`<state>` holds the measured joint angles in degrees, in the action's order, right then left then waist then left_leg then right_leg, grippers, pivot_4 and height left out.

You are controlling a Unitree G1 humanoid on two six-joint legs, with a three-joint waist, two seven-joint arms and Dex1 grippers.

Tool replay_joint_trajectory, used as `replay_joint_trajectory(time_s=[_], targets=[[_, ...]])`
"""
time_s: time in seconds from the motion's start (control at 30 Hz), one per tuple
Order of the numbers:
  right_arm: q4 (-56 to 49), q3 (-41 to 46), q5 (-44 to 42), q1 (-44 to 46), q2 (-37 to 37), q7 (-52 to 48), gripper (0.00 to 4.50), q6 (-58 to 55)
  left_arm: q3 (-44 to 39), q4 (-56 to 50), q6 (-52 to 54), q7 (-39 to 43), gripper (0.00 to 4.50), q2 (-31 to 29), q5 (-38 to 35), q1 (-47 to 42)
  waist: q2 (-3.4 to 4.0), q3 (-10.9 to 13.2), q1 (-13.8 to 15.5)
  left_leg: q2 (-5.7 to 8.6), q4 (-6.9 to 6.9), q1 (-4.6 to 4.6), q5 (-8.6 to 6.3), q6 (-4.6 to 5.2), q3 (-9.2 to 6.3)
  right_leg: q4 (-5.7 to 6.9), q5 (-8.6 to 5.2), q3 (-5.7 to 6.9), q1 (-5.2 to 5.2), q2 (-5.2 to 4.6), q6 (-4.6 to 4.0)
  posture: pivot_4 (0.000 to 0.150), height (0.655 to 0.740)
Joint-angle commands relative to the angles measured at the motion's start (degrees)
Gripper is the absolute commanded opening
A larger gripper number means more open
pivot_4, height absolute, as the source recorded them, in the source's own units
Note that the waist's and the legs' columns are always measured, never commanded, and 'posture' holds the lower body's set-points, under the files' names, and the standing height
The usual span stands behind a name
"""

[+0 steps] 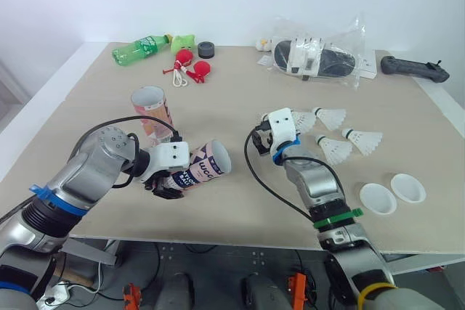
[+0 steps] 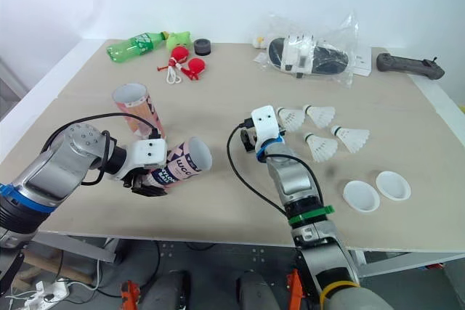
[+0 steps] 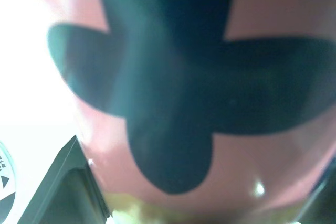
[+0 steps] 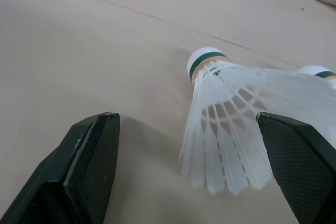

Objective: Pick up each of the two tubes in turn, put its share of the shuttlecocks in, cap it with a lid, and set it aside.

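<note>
Both eye views look down over the same tabletop [image 1: 218, 92]; the wrist views sit close to tube [image 3: 262, 24] and shuttlecock [image 4: 226, 129].

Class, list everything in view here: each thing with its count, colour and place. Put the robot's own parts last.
pink printed cardboard tubes: 2, pink; one upright left of centre, one tilted in the left gripper
white feather shuttlecocks: 4, white; right of centre
round white plastic lids: 2, white; near edge, right
green plastic bottle: 1, green; lying far left
black tape roll: 1, black; far edge
red toys on a white cord: 2, red; beside the bottle
clear plastic bag: 1, clear, black-and-white contents; far right
black handheld controller: 1, black; far right corner
beige table: 1, beige
left gripper: black fingers, shut on the tilted tube
right gripper: black fingers, open, a shuttlecock between them
</note>
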<state>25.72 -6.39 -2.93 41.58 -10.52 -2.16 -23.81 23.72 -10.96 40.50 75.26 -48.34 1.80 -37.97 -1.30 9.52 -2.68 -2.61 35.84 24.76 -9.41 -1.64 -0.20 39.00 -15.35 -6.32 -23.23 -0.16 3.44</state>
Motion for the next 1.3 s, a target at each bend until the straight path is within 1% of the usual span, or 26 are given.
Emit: replay_joint_trajectory(time_s=[0.03,0.07,0.13,0.2,0.23,0.27,0.3,0.33,0.37,0.5,0.6,0.77,0.87,0.9,0.97,1.0,1.13,1.2,1.3], targets=[[5.01,2.02,0.99,3.52,0.92,0.67,4.46,5.00,2.06,-0.35,0.67,-0.43,3.29,0.68,-0.02,1.29,0.00,0.00,0.00,0.00,0.00,0.00,0.00,0.00,0.00,0.00,0.00,0.00,0.01,0.00,0.01,0.150,0.7400],[6.61,2.55,0.94,4.08,1.28,0.90,3.95,5.98,2.03,-0.32,0.69,-0.46,3.29,0.68,-0.01,1.27,0.00,0.00,0.00,0.00,0.00,0.00,0.00,0.00,0.00,0.00,0.01,0.00,0.01,0.00,0.04,0.150,0.7400],[9.21,3.28,1.17,4.94,1.76,1.18,3.21,7.82,1.98,-0.28,0.72,-0.51,3.29,0.66,0.01,1.25,0.00,0.00,0.02,0.00,-0.02,0.00,0.00,0.00,-0.01,0.00,0.01,0.00,0.01,0.00,0.05,0.150,0.7400],[10.87,3.83,1.51,5.45,2.14,1.37,2.03,9.40,1.92,-0.30,0.79,-0.55,3.29,0.63,0.00,1.25,0.01,0.00,0.02,0.01,-0.03,0.00,0.00,0.00,-0.01,0.00,0.01,0.00,0.01,0.00,0.06,0.150,0.7400],[11.45,3.90,1.67,5.57,2.28,1.30,1.90,9.92,1.89,-0.36,0.88,-0.57,3.29,0.63,-0.03,1.27,0.01,0.00,0.01,0.01,-0.04,0.00,0.00,0.00,-0.01,0.00,0.01,0.01,0.01,0.00,0.06,0.150,0.7400],[11.90,3.96,1.80,5.66,2.40,1.29,1.24,10.38,1.89,-0.41,0.96,-0.61,3.29,0.65,-0.04,1.28,0.01,0.00,-0.01,0.01,-0.04,-0.01,0.00,0.00,-0.02,0.00,0.01,0.01,0.01,0.00,0.06,0.150,0.7400],[12.18,4.04,1.90,5.70,2.50,1.33,0.85,10.77,1.90,-0.46,1.04,-0.63,3.29,0.66,-0.05,1.28,0.01,0.00,-0.01,0.01,-0.04,-0.01,0.00,0.00,-0.02,0.00,0.02,0.01,0.01,0.00,0.06,0.150,0.7400],[12.23,4.06,1.96,5.68,2.59,1.16,0.22,11.04,1.91,-0.51,1.13,-0.65,3.29,0.70,-0.07,1.26,0.01,0.00,-0.01,0.00,-0.04,-0.01,0.00,0.00,-0.02,0.00,0.01,0.01,0.01,0.00,0.06,0.150,0.7400],[12.16,4.10,2.01,5.66,2.67,1.05,0.07,11.31,1.91,-0.49,1.16,-0.67,3.29,0.74,-0.09,1.24,0.01,0.00,-0.03,0.00,-0.04,-0.01,0.00,0.00,-0.02,0.00,0.02,0.01,0.01,0.00,0.06,0.150,0.7400],[8.98,4.24,1.76,5.12,2.95,-0.37,0.07,10.83,1.97,-0.24,1.03,-0.67,3.29,0.80,-0.07,1.12,0.02,0.00,-0.04,0.00,-0.05,-0.03,0.00,0.00,-0.02,0.00,0.02,0.01,0.02,0.01,0.06,0.150,0.7400],[1.91,4.29,1.25,3.71,2.91,-1.86,0.07,7.40,2.01,-0.07,0.92,-0.66,3.29,0.86,-0.03,1.05,0.05,0.01,-0.02,0.00,-0.05,-0.02,0.00,0.00,-0.02,0.00,0.02,0.00,0.01,0.00,0.05,0.150,0.7400],[-19.52,2.97,-0.61,-0.52,1.71,-6.40,0.07,-5.20,1.97,-0.17,1.03,-0.81,3.29,0.99,-0.06,1.26,0.09,0.01,0.07,0.01,-0.09,0.02,0.00,0.00,-0.07,0.00,0.00,0.02,-0.01,0.00,0.06,0.150,0.7400],[-33.05,2.57,-5.48,-1.56,-0.79,-13.15,0.07,-12.65,2.04,-0.19,1.14,-1.05,3.29,1.15,-0.02,1.55,0.13,0.02,0.09,0.01,-0.09,0.01,0.00,0.00,-0.07,0.00,-0.05,0.02,-0.02,0.00,0.00,0.150,0.7400],[-37.34,2.07,-7.33,-1.66,-3.39,-17.16,0.07,-14.34,2.07,-0.25,1.21,-1.11,3.29,1.20,-0.04,1.65,0.15,0.03,0.13,0.01,-0.09,0.01,0.00,0.00,-0.07,0.00,-0.05,0.03,-0.01,0.00,-0.01,0.150,0.7400],[-46.20,2.05,-13.42,-2.36,-12.01,-28.91,0.07,-17.16,2.08,-0.37,1.38,-1.17,3.29,1.33,-0.21,1.86,0.26,0.10,0.38,0.04,-0.05,0.09,0.01,-0.01,-0.11,0.00,-0.12,0.04,-0.02,-0.02,-0.10,0.150,0.7400],[-48.56,2.11,-15.31,-2.63,-14.81,-32.17,0.07,-17.92,2.09,-0.38,1.39,-1.21,3.29,1.34,-0.24,1.90,0.26,0.10,0.53,0.06,-0.04,0.11,0.01,-0.01,-0.10,-0.01,-0.16,0.03,0.00,-0.04,-0.07,0.150,0.7400],[-57.04,1.97,-24.07,-4.55,-30.39,-47.99,0.07,-22.52,2.17,0.11,0.92,-1.47,3.29,1.49,-0.13,2.01,0.25,0.08,0.67,0.07,-0.07,0.08,0.00,-0.01,-0.09,-0.06,-0.30,0.03,0.06,-0.06,-0.13,0.150,0.7400],[-57.94,0.81,-25.40,-4.03,-33.72,-50.58,0.07,-23.61,2.15,0.21,0.82,-1.54,3.29,1.58,-0.10,2.02,0.31,0.07,0.53,0.04,-0.12,0.03,0.00,-0.01,-0.09,-0.06,-0.33,0.04,0.05,-0.03,-0.19,0.150,0.7400],[-58.45,-0.71,-25.60,-3.61,-34.78,-51.07,0.07,-24.36,2.18,0.16,0.85,-1.65,3.29,1.72,-0.09,2.09,0.31,0.06,0.49,0.02,-0.14,-0.08,0.00,-0.01,-0.08,-0.03,-0.29,0.02,0.07,-0.01,-0.26,0.150,0.7400]])
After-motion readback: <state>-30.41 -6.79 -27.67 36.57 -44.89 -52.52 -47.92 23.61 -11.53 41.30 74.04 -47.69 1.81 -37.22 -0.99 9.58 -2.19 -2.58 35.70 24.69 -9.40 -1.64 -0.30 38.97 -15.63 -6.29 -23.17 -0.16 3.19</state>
